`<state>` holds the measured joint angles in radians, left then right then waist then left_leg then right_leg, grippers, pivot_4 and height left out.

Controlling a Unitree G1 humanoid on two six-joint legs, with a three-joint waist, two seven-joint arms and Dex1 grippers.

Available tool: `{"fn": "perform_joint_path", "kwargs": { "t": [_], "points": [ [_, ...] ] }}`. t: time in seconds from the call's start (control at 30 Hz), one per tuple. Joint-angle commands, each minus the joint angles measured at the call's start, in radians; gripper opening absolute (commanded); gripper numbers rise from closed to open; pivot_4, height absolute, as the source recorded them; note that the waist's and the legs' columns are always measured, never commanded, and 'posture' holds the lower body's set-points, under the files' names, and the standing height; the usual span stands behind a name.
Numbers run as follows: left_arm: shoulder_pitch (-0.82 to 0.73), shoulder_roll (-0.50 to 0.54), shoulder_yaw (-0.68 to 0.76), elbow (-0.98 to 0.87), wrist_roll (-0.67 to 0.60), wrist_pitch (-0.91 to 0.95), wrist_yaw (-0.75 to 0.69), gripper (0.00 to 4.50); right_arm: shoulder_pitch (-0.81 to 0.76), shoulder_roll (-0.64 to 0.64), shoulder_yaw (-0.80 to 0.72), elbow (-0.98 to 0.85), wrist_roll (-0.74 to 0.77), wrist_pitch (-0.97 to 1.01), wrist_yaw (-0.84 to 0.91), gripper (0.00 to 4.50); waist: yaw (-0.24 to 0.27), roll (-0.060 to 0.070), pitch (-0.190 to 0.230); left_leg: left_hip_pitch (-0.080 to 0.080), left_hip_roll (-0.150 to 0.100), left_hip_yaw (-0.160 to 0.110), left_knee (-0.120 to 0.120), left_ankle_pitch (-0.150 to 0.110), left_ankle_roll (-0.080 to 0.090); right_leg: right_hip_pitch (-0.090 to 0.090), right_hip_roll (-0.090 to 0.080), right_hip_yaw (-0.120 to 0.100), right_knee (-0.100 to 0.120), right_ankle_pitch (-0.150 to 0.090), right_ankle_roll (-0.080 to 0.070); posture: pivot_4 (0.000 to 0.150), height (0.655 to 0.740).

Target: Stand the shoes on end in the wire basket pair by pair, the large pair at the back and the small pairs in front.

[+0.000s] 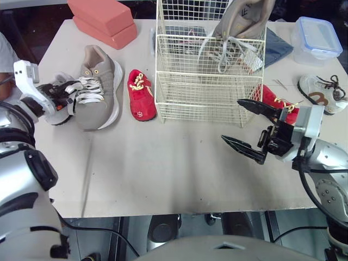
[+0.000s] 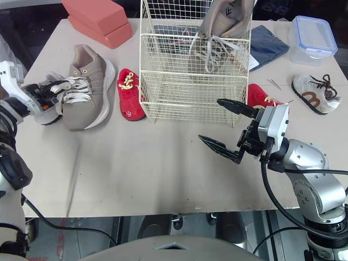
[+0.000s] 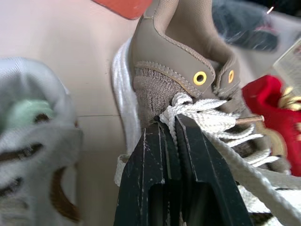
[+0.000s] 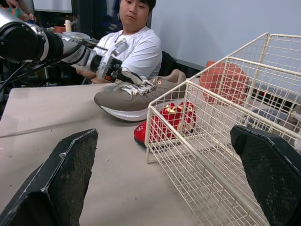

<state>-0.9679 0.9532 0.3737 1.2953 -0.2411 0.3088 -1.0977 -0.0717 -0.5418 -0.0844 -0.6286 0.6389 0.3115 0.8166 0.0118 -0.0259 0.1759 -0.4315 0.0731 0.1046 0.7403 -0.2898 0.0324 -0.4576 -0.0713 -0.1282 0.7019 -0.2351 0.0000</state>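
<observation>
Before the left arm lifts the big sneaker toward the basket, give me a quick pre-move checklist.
1. Left gripper grip: shut on the laces of the large sneaker, not on its body. Cannot tell if that will hold.
2. Right gripper: open, holding nothing, in front of the wire basket. Ok.
3. Back of basket: the other large sneaker stands on end at the back right, with free space to its left. Ok.
4. Path: a red shoe lies between the large sneaker and the basket. Not ok; lift over it.
5. Person sits just behind the left arm. Cannot tell clearance.
</observation>
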Motion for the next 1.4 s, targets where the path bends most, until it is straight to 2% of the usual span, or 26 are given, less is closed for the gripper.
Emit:
{"fn": "perform_joint_path", "kwargs": {
  "t": [0.03, 0.13, 0.27, 0.37, 0.47, 0.6, 0.67, 0.7, 0.77, 0.97, 1.4],
  "points": [
    [0.022, 0.053, 0.053, -0.052, -0.053, 0.015, -0.031, 0.04, -0.023, 0.0, -0.002, -0.008, 0.017, -0.021, 0.01, 4.5, 0.0, 0.0, 0.0, 0.0, 0.0, 0.0, 0.0, 0.0, 0.0, 0.0, 0.0, 0.0, 0.0, 0.0, 0.0, 0.15, 0.686],
    [0.042, 0.071, 0.078, -0.071, -0.084, 0.065, -0.059, 0.04, -0.029, 0.001, 0.005, 0.001, 0.015, -0.024, 0.015, 4.5, -0.005, 0.0, 0.0, 0.0, 0.0, 0.0, 0.0, 0.0, 0.0, 0.0, 0.0, 0.0, 0.0, 0.0, 0.0, 0.15, 0.686],
    [0.094, 0.096, 0.041, -0.142, -0.081, 0.165, -0.169, 0.04, -0.037, 0.002, 0.01, 0.008, 0.012, -0.028, 0.017, 4.5, -0.008, -0.001, 0.0, 0.0, 0.0, 0.0, 0.0, 0.0, 0.0, 0.0, 0.0, 0.0, 0.0, 0.0, 0.0, 0.15, 0.686],
    [0.136, 0.124, 0.015, -0.186, -0.068, 0.226, -0.196, 0.04, -0.037, 0.002, 0.01, 0.008, 0.01, -0.031, 0.015, 4.5, -0.015, -0.001, 0.0, 0.0, 0.0, 0.0, 0.0, 0.0, 0.0, 0.0, 0.0, 0.001, 0.001, 0.0, 0.0, 0.15, 0.686],
    [0.18, 0.133, -0.017, -0.231, -0.055, 0.255, -0.2, 0.04, -0.037, 0.002, 0.014, 0.007, 0.007, -0.032, 0.011, 4.5, -0.022, -0.001, 0.0, 0.001, 0.0, 0.0, 0.0, 0.0, 0.0, 0.0, 0.0, 0.001, 0.002, 0.0, 0.0, 0.15, 0.686],
    [0.18, 0.106, -0.012, -0.217, -0.054, 0.194, -0.127, 0.04, -0.041, 0.004, 0.021, 0.011, -0.001, -0.038, 0.007, 4.5, -0.025, -0.001, 0.0, 0.001, 0.001, 0.0, 0.0, 0.0, 0.0, 0.0, 0.0, 0.002, 0.002, 0.0, 0.0, 0.15, 0.686],
    [0.17, 0.1, -0.021, -0.222, -0.052, 0.181, -0.12, 0.78, -0.042, 0.005, 0.022, 0.012, -0.004, -0.039, 0.005, 4.5, -0.025, -0.001, 0.0, 0.002, 0.0, 0.001, 0.0, 0.0, 0.0, 0.0, 0.0, 0.002, 0.003, 0.0, 0.0, 0.15, 0.686],
    [0.168, 0.098, -0.03, -0.225, -0.049, 0.175, -0.126, 0.98, -0.043, 0.005, 0.022, 0.012, -0.005, -0.04, 0.004, 4.5, -0.024, -0.001, 0.0, 0.002, 0.0, 0.001, 0.0, 0.0, 0.0, 0.0, -0.001, 0.002, 0.003, 0.0, 0.0, 0.15, 0.686],
    [0.16, 0.088, -0.035, -0.227, -0.043, 0.147, -0.106, 1.75, -0.039, 0.003, 0.017, 0.01, -0.007, -0.041, 0.002, 4.5, -0.023, -0.001, 0.0, 0.002, 0.0, 0.001, 0.0, 0.0, 0.0, 0.0, -0.001, 0.002, 0.003, 0.0, 0.0, 0.15, 0.686],
    [0.125, 0.075, -0.034, -0.201, -0.031, 0.083, -0.027, 4.46, -0.025, 0.005, 0.017, 0.001, -0.015, -0.044, -0.01, 4.5, -0.02, -0.002, -0.001, 0.001, 0.0, 0.0, 0.002, 0.0, 0.0, -0.001, -0.001, 0.002, 0.004, 0.0, 0.0, 0.15, 0.686],
    [-0.003, -0.028, -0.129, -0.087, 0.058, 0.125, 0.09, 4.49, -0.047, 0.006, 0.025, 0.016, -0.017, -0.058, -0.008, 4.5, -0.017, -0.003, -0.002, 0.001, 0.0, 0.001, 0.003, 0.0, 0.0, -0.001, -0.001, 0.002, 0.007, 0.0, 0.0, 0.15, 0.686]
  ]
}}
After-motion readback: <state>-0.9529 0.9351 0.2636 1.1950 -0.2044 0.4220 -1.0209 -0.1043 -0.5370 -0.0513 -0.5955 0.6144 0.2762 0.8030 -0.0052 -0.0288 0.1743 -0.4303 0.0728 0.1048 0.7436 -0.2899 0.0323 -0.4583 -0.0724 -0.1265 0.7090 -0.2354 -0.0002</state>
